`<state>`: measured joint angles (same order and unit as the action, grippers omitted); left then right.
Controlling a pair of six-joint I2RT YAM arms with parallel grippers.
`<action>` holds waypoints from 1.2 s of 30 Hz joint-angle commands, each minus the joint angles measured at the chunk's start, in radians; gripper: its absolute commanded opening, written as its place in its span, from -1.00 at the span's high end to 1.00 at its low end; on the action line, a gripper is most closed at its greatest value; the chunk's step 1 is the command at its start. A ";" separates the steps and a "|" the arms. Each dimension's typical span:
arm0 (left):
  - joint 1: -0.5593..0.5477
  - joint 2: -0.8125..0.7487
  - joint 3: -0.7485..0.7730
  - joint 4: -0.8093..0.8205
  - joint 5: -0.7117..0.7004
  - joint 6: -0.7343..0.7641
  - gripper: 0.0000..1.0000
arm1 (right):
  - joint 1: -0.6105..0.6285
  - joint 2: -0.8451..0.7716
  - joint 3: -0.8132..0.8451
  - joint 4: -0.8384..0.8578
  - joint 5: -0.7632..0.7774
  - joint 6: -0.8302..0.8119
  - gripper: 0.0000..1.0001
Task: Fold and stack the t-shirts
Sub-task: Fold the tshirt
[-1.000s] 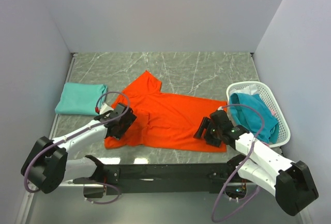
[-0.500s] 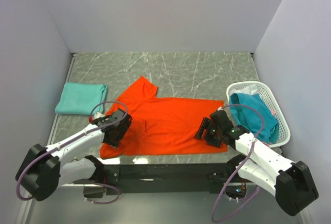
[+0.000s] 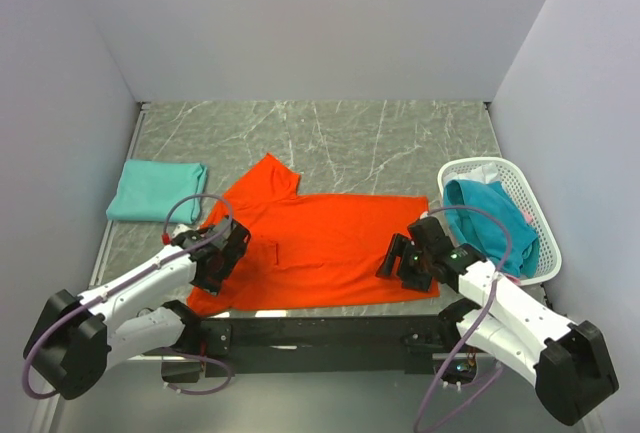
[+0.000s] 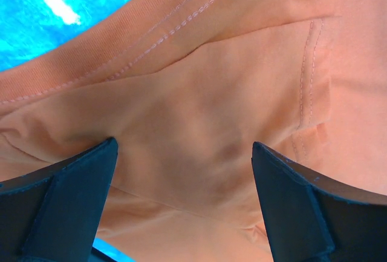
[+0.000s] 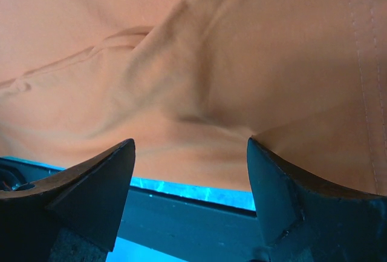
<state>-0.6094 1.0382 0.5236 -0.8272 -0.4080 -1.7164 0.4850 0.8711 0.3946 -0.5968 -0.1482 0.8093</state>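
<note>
The left gripper (image 3: pixel 222 253) is seen with its two dark fingers spread wide, nothing clamped between them. In the left wrist view, the left gripper (image 4: pixel 184 148) is held low over a soft, short-sleeved, bright orange-red t-shirt (image 4: pixel 211 92). The cloth fills the gap between the fingertips, and a stitched hem runs across just beyond them. Small wrinkles are gathered around each fingertip, so the fingers appear to be pressed onto the fabric.

The right gripper (image 3: pixel 405 258) is likewise seen parted, with no cloth pinched. In the right wrist view, the right gripper (image 5: pixel 190 143) is set at the near edge of the orange-red t-shirt (image 5: pixel 181 44), a soft fold rising between the fingertips.

From above, the orange-red t-shirt (image 3: pixel 320 243) is spread flat across the near middle of a grey marble-patterned table (image 3: pixel 380 143). One sleeve points toward the far left. The left gripper is placed on its left end and the right gripper on its right end.

Close by, at the table's left side, a folded teal t-shirt (image 3: pixel 155 190) is laid flat. At the right side, just beyond the right gripper, a white plastic lattice basket (image 3: pixel 480 165) is placed, with a crumpled teal-turquoise t-shirt (image 3: pixel 490 218) draped inside it.
</note>
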 commanded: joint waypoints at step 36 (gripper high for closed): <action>0.186 1.063 1.358 0.079 -0.028 0.764 -0.95 | -0.022 0.207 0.489 -0.032 0.358 -0.136 -0.93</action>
<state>-0.4278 2.0312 1.7309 -0.6903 -0.4530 -1.0054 0.4683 1.0927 0.8879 -0.6704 0.1932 0.6949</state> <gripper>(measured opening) 0.980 0.968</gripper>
